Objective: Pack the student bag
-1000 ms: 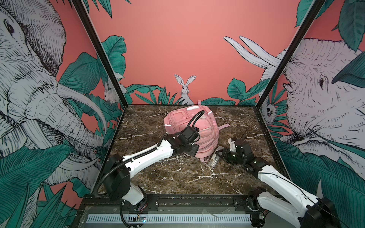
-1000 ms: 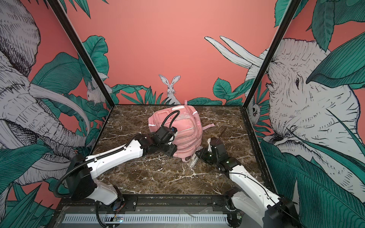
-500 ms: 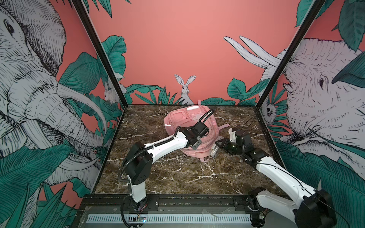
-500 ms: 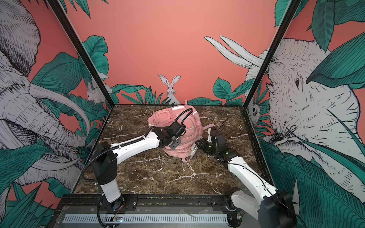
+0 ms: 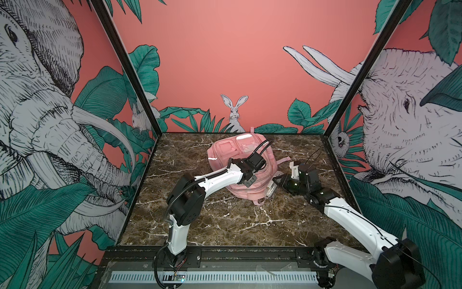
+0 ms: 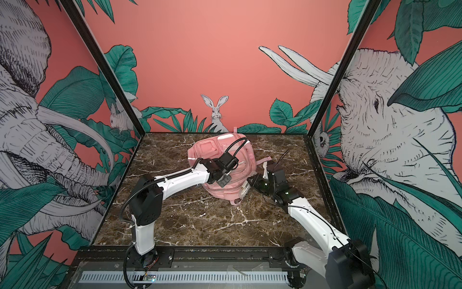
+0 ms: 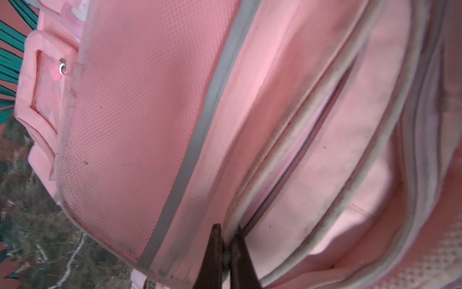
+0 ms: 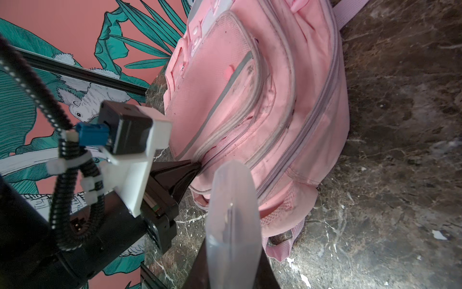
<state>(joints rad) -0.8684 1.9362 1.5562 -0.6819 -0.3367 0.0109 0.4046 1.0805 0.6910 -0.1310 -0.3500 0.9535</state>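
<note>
Pink backpack (image 5: pixel 240 160) on marble table (image 5: pixel 225 225), left pincer (image 7: pixel 226 250) pinched shut on its front zipper seam, right pincer (image 8: pixel 231 260) just beside, clamping translucent pouch (image 8: pixel 232 200)

Tally, top views. One backpack (image 5: pixel 225 152) is counted, 12 o'clock of table centre. One clear plastic sleeve (image 8: pixel 232 200), 4 o'clock of it. Two robot arms: left arm (image 5: pixel 217 179), right arm (image 5: pixel 350 220). One table (image 5: pixel 225 225).

Translucent pouch (image 8: pixel 232 200) in the right pincer (image 8: pixel 232 272), blurred, cut off by the wrist view's edge, contents indiscernible.
</note>
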